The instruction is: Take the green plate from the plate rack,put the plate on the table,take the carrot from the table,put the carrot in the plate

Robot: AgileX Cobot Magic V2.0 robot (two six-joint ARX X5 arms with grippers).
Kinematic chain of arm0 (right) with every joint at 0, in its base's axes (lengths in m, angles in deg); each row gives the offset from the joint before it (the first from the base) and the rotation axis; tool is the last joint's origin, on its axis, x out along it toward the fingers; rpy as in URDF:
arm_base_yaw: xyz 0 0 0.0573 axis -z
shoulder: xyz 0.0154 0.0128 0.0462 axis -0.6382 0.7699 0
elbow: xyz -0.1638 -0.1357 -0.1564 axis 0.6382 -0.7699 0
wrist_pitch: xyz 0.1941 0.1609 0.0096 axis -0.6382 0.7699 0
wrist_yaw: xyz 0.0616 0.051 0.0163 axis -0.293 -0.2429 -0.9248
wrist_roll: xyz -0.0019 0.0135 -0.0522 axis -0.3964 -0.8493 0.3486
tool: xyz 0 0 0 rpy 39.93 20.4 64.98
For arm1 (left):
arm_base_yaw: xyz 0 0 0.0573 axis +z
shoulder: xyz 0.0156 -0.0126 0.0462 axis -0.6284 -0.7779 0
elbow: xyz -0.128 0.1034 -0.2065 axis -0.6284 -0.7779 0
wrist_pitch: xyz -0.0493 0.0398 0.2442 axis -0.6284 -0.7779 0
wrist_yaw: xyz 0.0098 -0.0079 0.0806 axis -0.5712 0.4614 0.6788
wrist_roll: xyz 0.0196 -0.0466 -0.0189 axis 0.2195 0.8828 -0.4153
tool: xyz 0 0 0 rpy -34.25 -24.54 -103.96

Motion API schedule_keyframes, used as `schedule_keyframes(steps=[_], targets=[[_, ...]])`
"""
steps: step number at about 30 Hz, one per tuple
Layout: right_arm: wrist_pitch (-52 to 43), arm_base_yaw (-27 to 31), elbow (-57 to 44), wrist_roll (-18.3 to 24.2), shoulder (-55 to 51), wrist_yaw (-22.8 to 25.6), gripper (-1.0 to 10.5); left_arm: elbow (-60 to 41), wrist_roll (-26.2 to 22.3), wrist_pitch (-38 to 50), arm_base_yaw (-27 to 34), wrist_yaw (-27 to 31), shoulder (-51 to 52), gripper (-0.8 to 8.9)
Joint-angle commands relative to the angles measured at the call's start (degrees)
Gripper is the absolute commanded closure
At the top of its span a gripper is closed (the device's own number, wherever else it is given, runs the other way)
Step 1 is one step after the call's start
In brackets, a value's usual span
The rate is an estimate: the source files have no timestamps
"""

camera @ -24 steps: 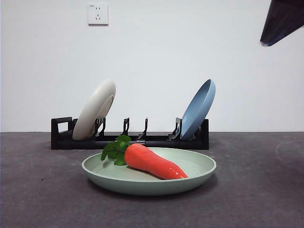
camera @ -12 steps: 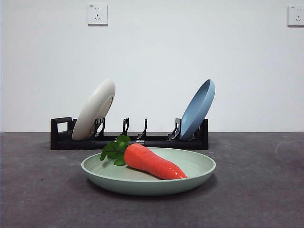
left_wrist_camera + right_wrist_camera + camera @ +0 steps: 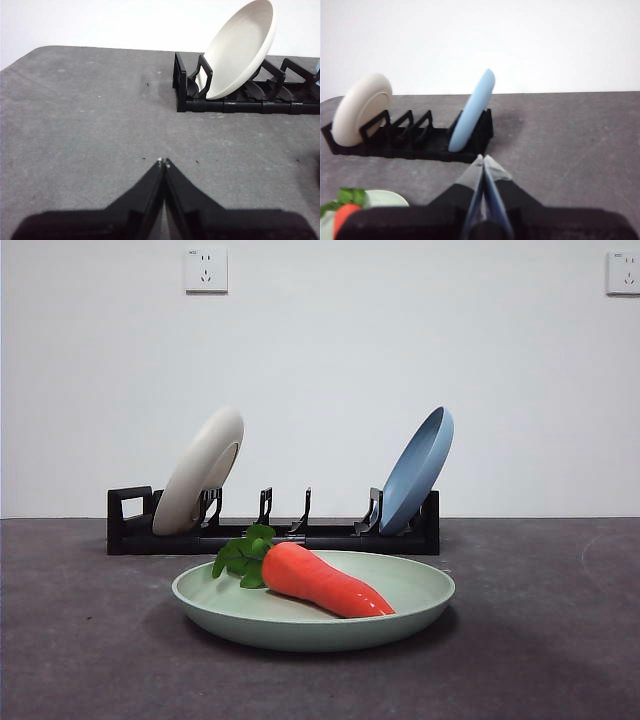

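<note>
The green plate [image 3: 400, 590] lies flat on the table [image 3: 540, 640] in front of the plate rack [image 3: 270, 535]. The carrot [image 3: 325, 582] lies in the plate, its leaves toward the left. Plate [image 3: 385, 199] and carrot [image 3: 345, 214] show at the edge of the right wrist view. My left gripper [image 3: 163, 161] is shut and empty above bare table, off the rack's loop end [image 3: 192, 85]. My right gripper [image 3: 483, 158] is shut and empty, pulled back from the rack [image 3: 410, 137]. Neither gripper shows in the front view.
A cream-white plate [image 3: 198, 472] leans in the rack's left end and a blue plate [image 3: 418, 468] in its right end, with empty prongs between them. Both also show in the right wrist view [image 3: 360, 107] [image 3: 472, 110]. A white wall stands behind the table.
A dark arm tip at the front view's top right corner has left the view. The plate, carrot and rack have not moved.
</note>
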Motion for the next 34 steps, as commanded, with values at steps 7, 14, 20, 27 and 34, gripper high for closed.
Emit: schedule_keyframes(steps=[7, 14, 20, 27, 34], targets=[[-1.3, 0.5, -11.3, -0.1, -9.3, 3.1, 9.5, -0.8, 0.2, 0.2, 0.2, -0.4, 0.1, 8.17], [0.2, 0.5, -15.5, -0.2, -12.0, 3.1, 9.5, -0.8, 0.2, 0.2, 0.2, -0.3, 0.1, 8.17], [3.2, 0.5, -17.0, -1.2, -14.5, 3.1, 9.5, -0.8, 0.2, 0.2, 0.2, -0.3, 0.1, 8.17], [4.3, 0.4, -17.0, -1.8, -15.1, 3.1, 9.5, -0.8, 0.2, 0.2, 0.2, -0.3, 0.1, 8.17], [4.3, 0.4, -17.0, -2.5, -15.1, 3.1, 9.5, -0.8, 0.2, 0.2, 0.2, -0.3, 0.1, 8.17]])
